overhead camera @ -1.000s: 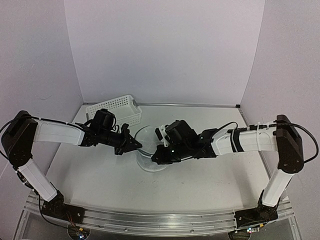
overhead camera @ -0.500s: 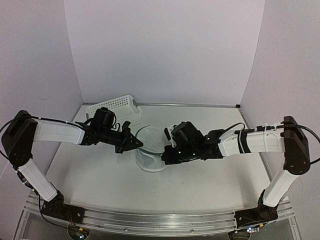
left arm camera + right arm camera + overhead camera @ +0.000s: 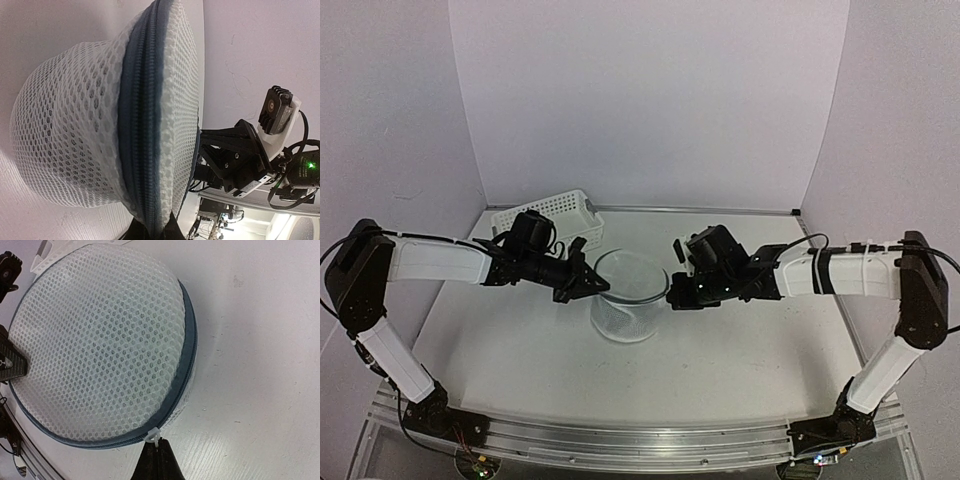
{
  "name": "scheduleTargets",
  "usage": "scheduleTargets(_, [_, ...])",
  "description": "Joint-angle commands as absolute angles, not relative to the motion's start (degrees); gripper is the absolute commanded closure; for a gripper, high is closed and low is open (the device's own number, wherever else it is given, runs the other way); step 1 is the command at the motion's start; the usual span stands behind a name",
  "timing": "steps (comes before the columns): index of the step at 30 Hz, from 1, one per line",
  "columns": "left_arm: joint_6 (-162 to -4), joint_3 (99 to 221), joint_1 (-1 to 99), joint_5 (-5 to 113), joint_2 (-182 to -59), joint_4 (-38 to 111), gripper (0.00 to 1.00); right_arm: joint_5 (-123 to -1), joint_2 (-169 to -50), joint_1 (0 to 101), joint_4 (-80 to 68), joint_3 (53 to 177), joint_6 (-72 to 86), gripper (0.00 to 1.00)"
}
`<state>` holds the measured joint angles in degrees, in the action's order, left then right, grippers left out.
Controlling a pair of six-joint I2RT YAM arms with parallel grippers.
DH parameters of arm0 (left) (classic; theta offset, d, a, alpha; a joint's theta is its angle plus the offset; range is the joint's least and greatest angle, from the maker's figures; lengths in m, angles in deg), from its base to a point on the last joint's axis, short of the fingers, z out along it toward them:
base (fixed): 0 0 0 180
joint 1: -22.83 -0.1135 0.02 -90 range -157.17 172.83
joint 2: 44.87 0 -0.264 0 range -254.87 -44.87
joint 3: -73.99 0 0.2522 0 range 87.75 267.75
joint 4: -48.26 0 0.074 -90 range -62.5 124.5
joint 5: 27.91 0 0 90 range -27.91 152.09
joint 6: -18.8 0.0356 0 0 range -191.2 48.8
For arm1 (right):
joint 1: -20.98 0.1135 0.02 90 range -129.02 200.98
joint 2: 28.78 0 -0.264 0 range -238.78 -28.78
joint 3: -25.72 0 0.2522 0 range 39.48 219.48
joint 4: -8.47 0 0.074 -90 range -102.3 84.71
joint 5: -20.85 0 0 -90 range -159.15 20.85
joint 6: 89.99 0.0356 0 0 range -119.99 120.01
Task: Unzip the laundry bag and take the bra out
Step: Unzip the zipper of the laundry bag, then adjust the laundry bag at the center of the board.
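The laundry bag point(image 3: 630, 300), a white mesh pouch with a dark zipper rim, stands mid-table between both arms. My left gripper point(image 3: 590, 287) is at its left side. In the left wrist view its tips point(image 3: 152, 231) are shut on the bag's zipper rim point(image 3: 142, 125). My right gripper point(image 3: 672, 297) is at the bag's right side. In the right wrist view its tips point(image 3: 159, 452) are shut on the small white zipper pull point(image 3: 154, 435) at the rim of the bag point(image 3: 100, 340). The bra is not visible; only pale mesh shows.
A white perforated plastic basket point(image 3: 548, 218) stands behind the left arm at the back left. White walls close the back and both sides. The right arm's wrist point(image 3: 240, 160) shows beyond the bag in the left wrist view.
My right gripper has moved right and back along the bag's rim, from its front to its right side, with the zipper pull in it. The left gripper has stayed at the rim.
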<state>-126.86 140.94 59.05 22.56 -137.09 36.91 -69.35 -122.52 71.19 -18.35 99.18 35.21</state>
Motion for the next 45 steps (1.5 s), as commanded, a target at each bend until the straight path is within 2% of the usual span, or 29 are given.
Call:
scheduleTargets(1, [-124.3,143.5,59.3,20.6,-137.2,35.1,1.0,-70.2,-119.6,70.6,-18.9,98.9,33.7,1.0])
scheduleTargets(11, [-118.1,146.9,59.3,21.4,-137.5,27.5,1.0,-67.0,-118.5,71.0,-17.7,96.8,33.3,1.0])
scheduleTargets(22, [-111.8,154.5,58.7,23.5,-140.9,19.4,0.98,-67.1,-116.5,77.4,-14.3,93.6,32.5,1.0])
scheduleTargets(27, [-109.2,158.8,57.3,26.4,-142.5,15.0,0.82,-66.6,-117.0,79.8,-13.0,94.0,33.6,1.0])
scheduleTargets(35, [-107.6,163.3,56.4,33.2,-141.7,8.3,0.4,-64.9,-119.8,80.6,-10.5,96.6,35.1,1.0])
scheduleTargets(37, [-107.3,163.1,56.4,35.0,-140.3,6.9,0.32,-64.4,-120.9,80.6,-10.3,98.1,35.2,1.0])
scheduleTargets(40, [-107.9,161.8,56.4,35.8,-137.4,6.2,0.26,-63.5,-123.2,80.7,-10.0,100.8,35.3,1.0])
scheduleTargets(45, [-111.3,158.0,56.7,33.4,-134.3,7.4,0.24,-62.2,-126.3,80.7,-9.3,104.0,35.6,1.0])
